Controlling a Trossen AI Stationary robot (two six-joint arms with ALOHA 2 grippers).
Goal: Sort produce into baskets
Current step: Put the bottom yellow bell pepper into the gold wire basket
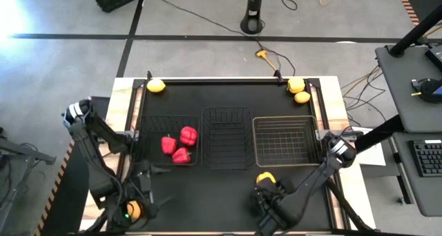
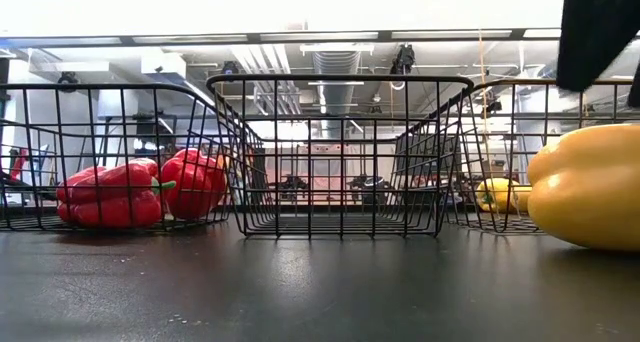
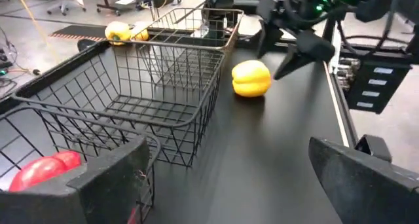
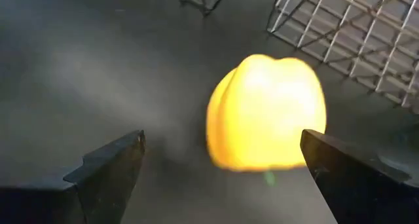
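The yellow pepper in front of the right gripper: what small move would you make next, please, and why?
Probably ease the right gripper forward around the yellow pepper and close. Its fingers are open on either side, short of the pepper, which sits on the mat outside the pale wire basket.

Hard white glare burns the upper left floor in the high view, while the black bench [image 1: 228,194] reads dark and matte. The low view is backlit by ceiling strip lights, its near yellow pepper [image 2: 590,187] soft and out of focus. In the right wrist view the same pepper blooms overexposed and blurred, with pale sheen across the bench.
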